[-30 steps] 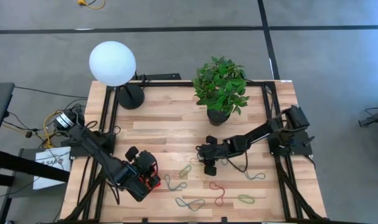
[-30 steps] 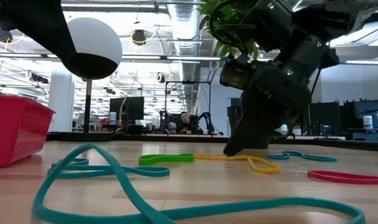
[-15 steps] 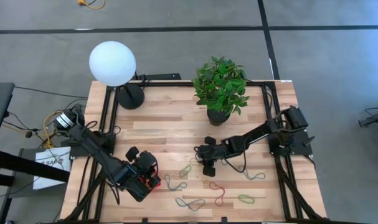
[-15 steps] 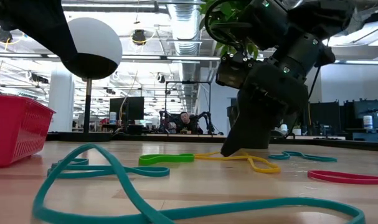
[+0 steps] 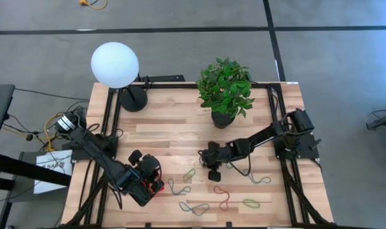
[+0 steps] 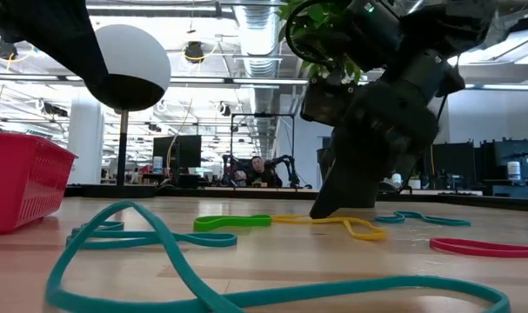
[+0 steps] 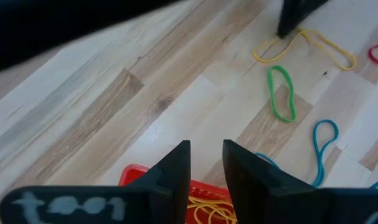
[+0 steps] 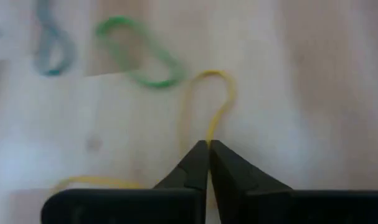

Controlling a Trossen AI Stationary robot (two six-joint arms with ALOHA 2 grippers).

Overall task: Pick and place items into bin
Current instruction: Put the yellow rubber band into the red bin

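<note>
Yellow band (image 8: 208, 106) lies on the wood mid-table, and my right gripper (image 8: 208, 149) has its fingertips pressed together on one strand of it, tips down at the table (image 5: 173, 130). In the low view that gripper (image 6: 320, 209) stands near the band's (image 6: 350, 224) middle. A green band (image 8: 139, 53) lies just beside the yellow one, and a teal one (image 8: 50, 50) a little farther off. More bands sit nearer the front edge: a big teal loop (image 6: 203, 278) and a red one (image 6: 485, 247).

My left gripper (image 7: 206, 152) hangs over the red bin (image 7: 139, 177) at the table's left front, fingers a narrow gap apart with nothing between them; yellow bands (image 7: 204, 208) already lie in the bin. From above, the bin (image 5: 156, 184) is mostly under that arm.

White writing on my left wrist is blurred but reads roughly 't001'. A plant (image 5: 226, 89) and a globe lamp (image 5: 115, 65) stand at the back.
</note>
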